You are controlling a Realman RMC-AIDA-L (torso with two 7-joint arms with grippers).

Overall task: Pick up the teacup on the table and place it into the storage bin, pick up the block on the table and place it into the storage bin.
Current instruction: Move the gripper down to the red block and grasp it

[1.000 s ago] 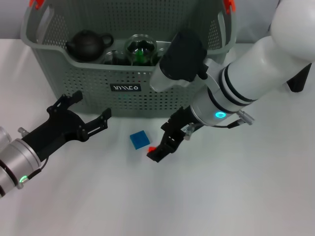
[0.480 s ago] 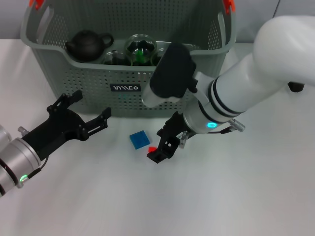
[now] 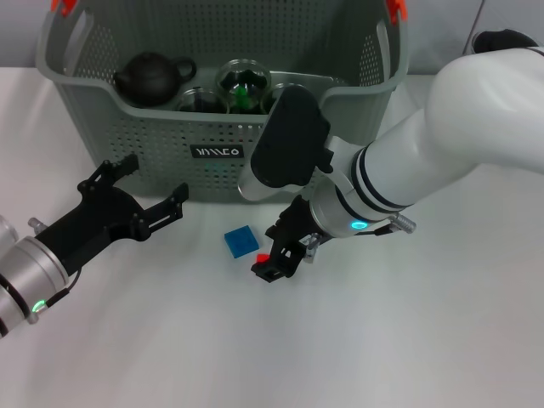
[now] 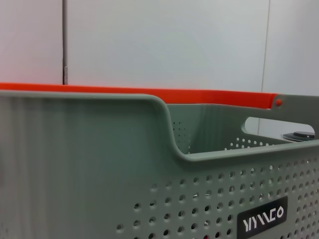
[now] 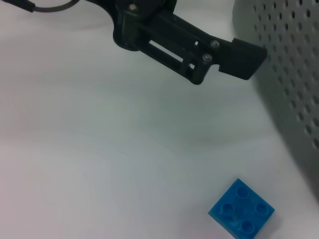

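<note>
The storage bin [image 3: 170,144] stands at the back of the white table; the left wrist view shows its wall [image 4: 89,164] close up. Glass teacups [image 3: 242,85] sit inside it. A blue studded block [image 3: 240,240] lies on the table in front of the bin, and also shows in the right wrist view [image 5: 241,213]. A small red piece [image 3: 263,257] lies just right of it. My right gripper [image 3: 277,252] is open, low over the table, with the red piece between its fingers. My left gripper [image 3: 136,194] is open and empty, left of the block, near the bin's front.
A dark teapot [image 3: 153,75] sits in the bin's left part. The bin has orange handle clips [image 3: 61,7] and a black label [image 3: 217,152]. My left gripper's black finger [image 5: 189,42] shows in the right wrist view, near the bin wall [image 5: 294,74].
My right arm has swung left and lower, bringing the gripper slightly closer to the blue block. My left gripper has edged a little left. The blocks have not moved.
</note>
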